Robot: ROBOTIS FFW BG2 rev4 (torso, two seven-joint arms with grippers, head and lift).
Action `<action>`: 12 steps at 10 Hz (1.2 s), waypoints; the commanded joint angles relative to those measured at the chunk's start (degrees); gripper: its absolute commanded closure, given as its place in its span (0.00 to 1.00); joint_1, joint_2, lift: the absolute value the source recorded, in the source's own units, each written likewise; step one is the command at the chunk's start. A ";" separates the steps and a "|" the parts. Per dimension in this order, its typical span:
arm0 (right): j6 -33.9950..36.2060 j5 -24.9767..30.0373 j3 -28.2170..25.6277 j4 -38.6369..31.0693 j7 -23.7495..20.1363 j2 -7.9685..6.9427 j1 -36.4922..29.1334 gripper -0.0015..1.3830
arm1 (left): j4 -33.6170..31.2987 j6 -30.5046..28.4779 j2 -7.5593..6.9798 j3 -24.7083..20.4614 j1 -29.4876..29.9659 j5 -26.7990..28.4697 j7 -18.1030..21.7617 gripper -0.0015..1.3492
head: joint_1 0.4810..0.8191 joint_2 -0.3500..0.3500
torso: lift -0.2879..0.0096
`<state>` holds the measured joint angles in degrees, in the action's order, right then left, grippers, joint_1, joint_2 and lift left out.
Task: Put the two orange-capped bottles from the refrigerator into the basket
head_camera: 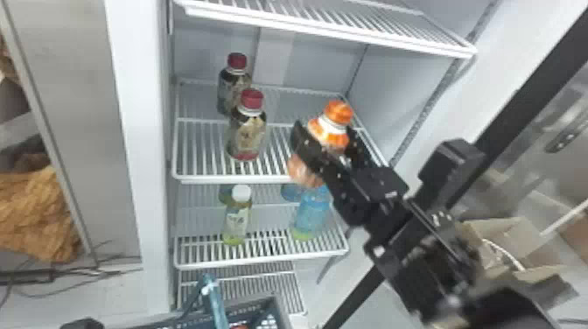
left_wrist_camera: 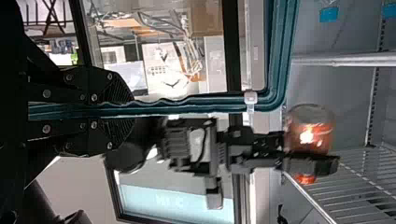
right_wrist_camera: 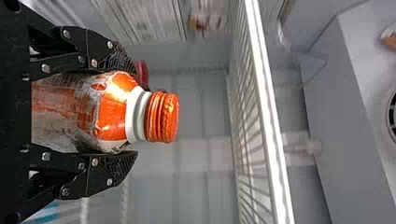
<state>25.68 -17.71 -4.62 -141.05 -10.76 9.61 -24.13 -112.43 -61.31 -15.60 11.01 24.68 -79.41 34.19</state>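
Nearest me, low in the head view, is the basket [head_camera: 258, 304]. My left gripper [left_wrist_camera: 127, 110] is clamped on its teal handle [left_wrist_camera: 201, 102]. If that handle swivels, the rim could tip or swing just as a bottle comes down. An orange patch [head_camera: 239, 327] inside may be the first bottle; I can't be sure, but a careless drop could knock against it.

Farther in and to the right, my right gripper [right_wrist_camera: 135, 113] has its two fingers pressed on either side of an orange-capped bottle [right_wrist_camera: 112, 108], cap clear beyond the fingertips. It's at the near right of the middle shelf [head_camera: 210, 178], and I can't tell whether its base touches the wires. Pull out too low and the base may catch the front rail and twist in my grip; lift too high and the cap could hit the upper shelf [head_camera: 323, 33]. The blue bottle [head_camera: 311, 212] below could be struck if I drop down early.

To the left, the near red-capped bottle [head_camera: 248, 131] would topple if I swung across before backing out; its twin [head_camera: 233, 87] stands behind, farther off.
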 commanded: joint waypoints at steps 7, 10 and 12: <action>37.46 0.91 -3.14 -14.97 -10.15 -2.31 -14.40 0.64 | 0.00 0.00 -0.13 0.87 -0.64 0.00 0.08 0.89 | 0.63 0.00 | 0.83; 48.99 -4.80 -2.12 -15.67 -10.68 -1.96 -14.12 0.64 | 0.00 0.00 -0.40 1.44 -1.48 0.11 0.08 0.89 | 0.63 0.00 | 0.83; 54.48 -6.74 0.28 -12.16 -10.51 -0.64 -11.30 0.64 | 0.00 0.00 -0.40 1.56 -1.48 0.11 0.00 0.89 | 0.63 0.00 | 0.83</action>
<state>78.80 -23.15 -5.22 -155.16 -21.25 8.47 -36.70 -112.43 -61.32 -15.99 12.53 23.21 -79.31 34.22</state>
